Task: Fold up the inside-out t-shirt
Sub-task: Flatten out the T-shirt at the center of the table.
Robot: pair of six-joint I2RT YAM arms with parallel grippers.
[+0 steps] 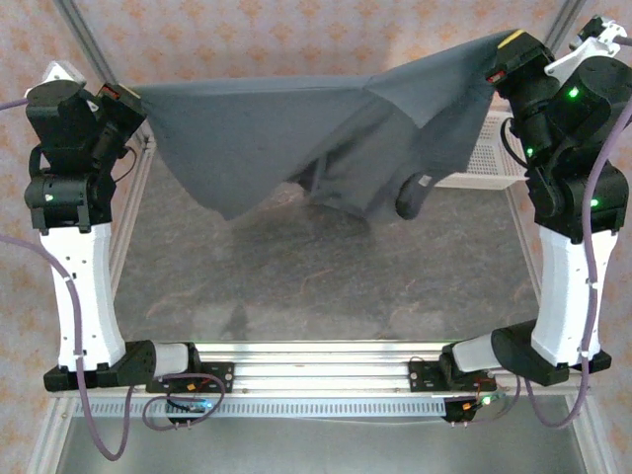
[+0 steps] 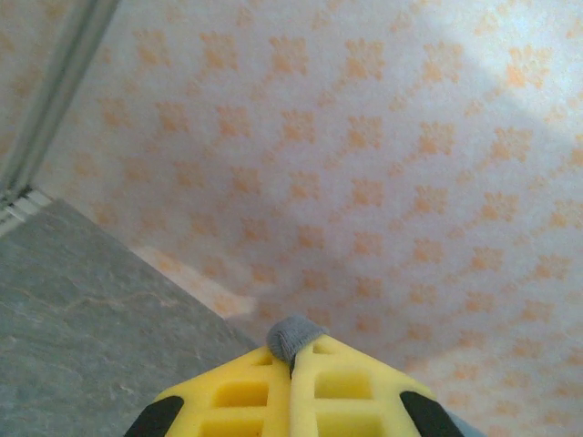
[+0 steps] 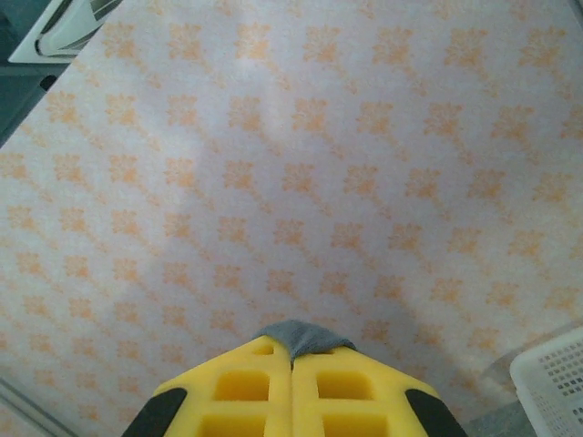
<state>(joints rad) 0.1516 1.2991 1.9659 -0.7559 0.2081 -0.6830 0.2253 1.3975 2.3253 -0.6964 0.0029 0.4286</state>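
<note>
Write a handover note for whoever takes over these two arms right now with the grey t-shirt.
Left gripper: shut on a pinch of the dark slate-grey thin cloth t-shirt.
Right gripper: shut on another pinch of it.
Shirt: hangs spread in the air between the two arms, above the grey table. The white plastic mesh basket sits at the far right, partly behind it.
Done: shirt picked up and spread.
Left: lay it flat and fold it; no fold made yet.

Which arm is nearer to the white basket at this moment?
Right. The right arm stands beside the white basket, jaws shut on the t-shirt close by it; the left arm grips the shirt's other end at the opposite side.
</note>
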